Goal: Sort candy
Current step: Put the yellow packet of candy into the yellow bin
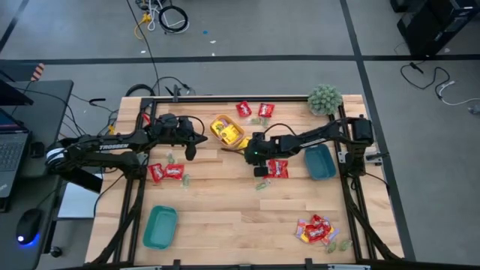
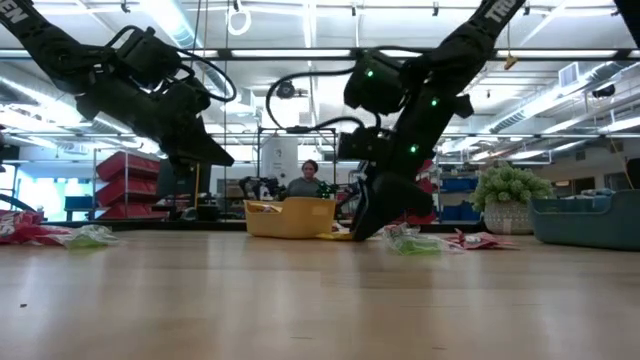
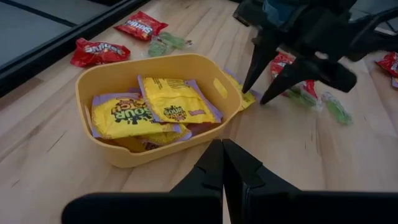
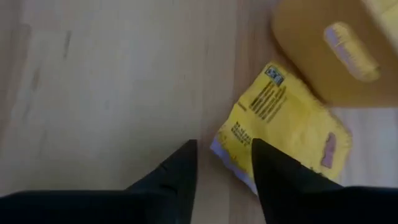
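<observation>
A yellow tray (image 1: pixel 227 130) (image 3: pixel 109 74) holds several yellow candy packets (image 3: pixel 171 99). One more yellow packet (image 4: pixel 283 127) (image 3: pixel 248 99) lies flat on the wood just outside the tray's wall. My right gripper (image 4: pixel 224 152) (image 1: pixel 251 154) (image 3: pixel 262 87) hangs open over it, fingertips pointing down, the packet's corner between them. My left gripper (image 3: pixel 222 163) (image 1: pixel 190 144) is shut and holds nothing, hovering just left of the tray. Red packets (image 1: pixel 253 110) and pale green pieces (image 3: pixel 165 45) lie behind the tray.
More red packets (image 1: pixel 166 172) lie at the left, two sit by the blue tray (image 1: pixel 320 162), and a mixed pile (image 1: pixel 316 229) is at front right. A teal tray (image 1: pixel 160 226) stands front left. A fuzzy plant (image 1: pixel 324 99) stands in the back right corner.
</observation>
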